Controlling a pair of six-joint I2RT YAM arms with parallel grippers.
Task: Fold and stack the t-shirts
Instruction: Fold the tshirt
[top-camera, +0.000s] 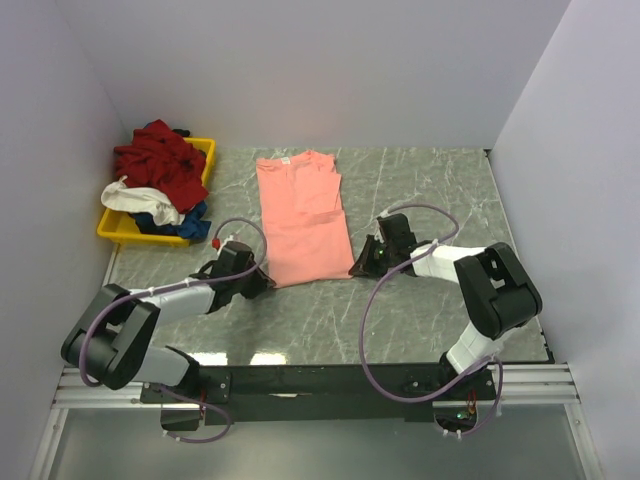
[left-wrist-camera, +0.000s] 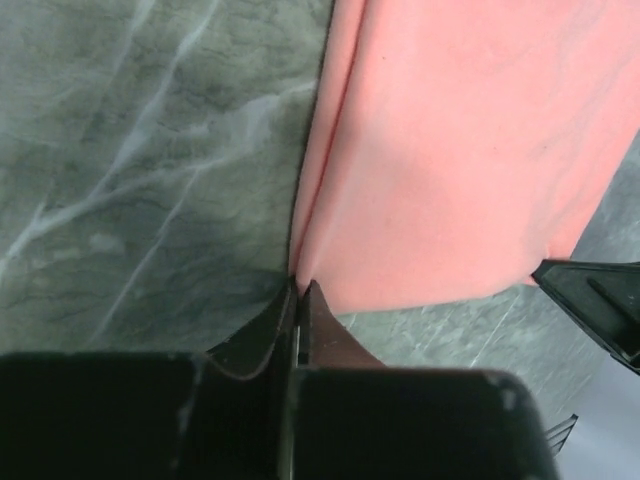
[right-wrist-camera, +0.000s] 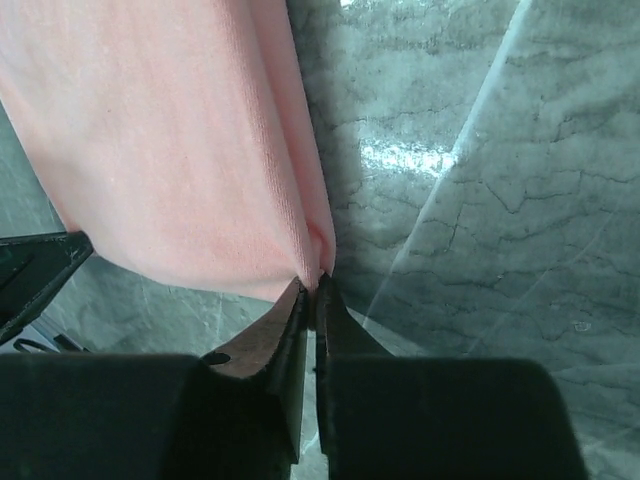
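Shirts (top-camera: 155, 175) in red, white and blue lie heaped in the tray (top-camera: 207, 160) at far left. My left gripper (left-wrist-camera: 298, 292) is pinched shut on the near left corner of the pink shirt (top-camera: 300, 220) — it lies flat mid-table, folded lengthwise, collar away from me. My right gripper (right-wrist-camera: 316, 285) is clamped on its near right corner.

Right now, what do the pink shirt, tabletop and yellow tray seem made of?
Pink shirt: soft matte knit cloth; fine weave shows close up. Tabletop: glossy grey marble or marble-look laminate; white veins, glare. Yellow tray: probably smooth plastic; thin rim.
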